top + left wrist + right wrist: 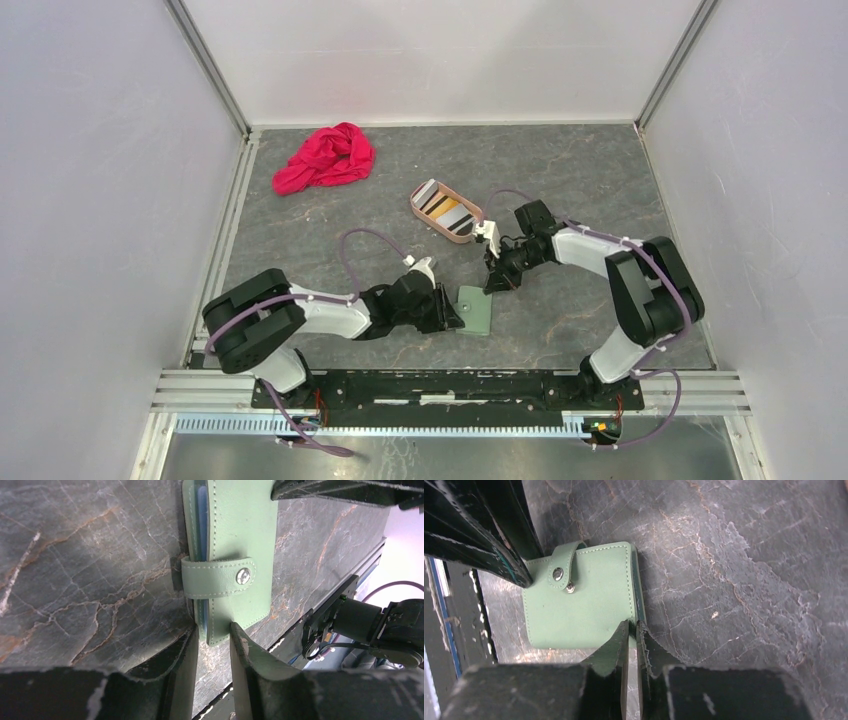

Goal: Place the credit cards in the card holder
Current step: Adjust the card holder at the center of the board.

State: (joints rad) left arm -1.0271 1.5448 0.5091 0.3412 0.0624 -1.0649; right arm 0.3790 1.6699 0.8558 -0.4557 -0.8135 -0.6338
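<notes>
Card holder (477, 310) is lying closed on the near side of the tray (415, 203). Right gripper (633, 630) is pinching its edge. Left gripper (212, 635) is straddling its corner, grip unclear. Best opening it slowly while bracing.

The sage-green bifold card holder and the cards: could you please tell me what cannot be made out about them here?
Sage-green bifold card holder: pockets hidden in both wrist views, since it lies folded shut.
Thin striped plastic credit cards in the pinkish-tan oval tray: top view only, too small and overlapped to count.
Left hand: left wrist view, its fingers flank the holder's end; whether they clamp it is unclear.
</notes>
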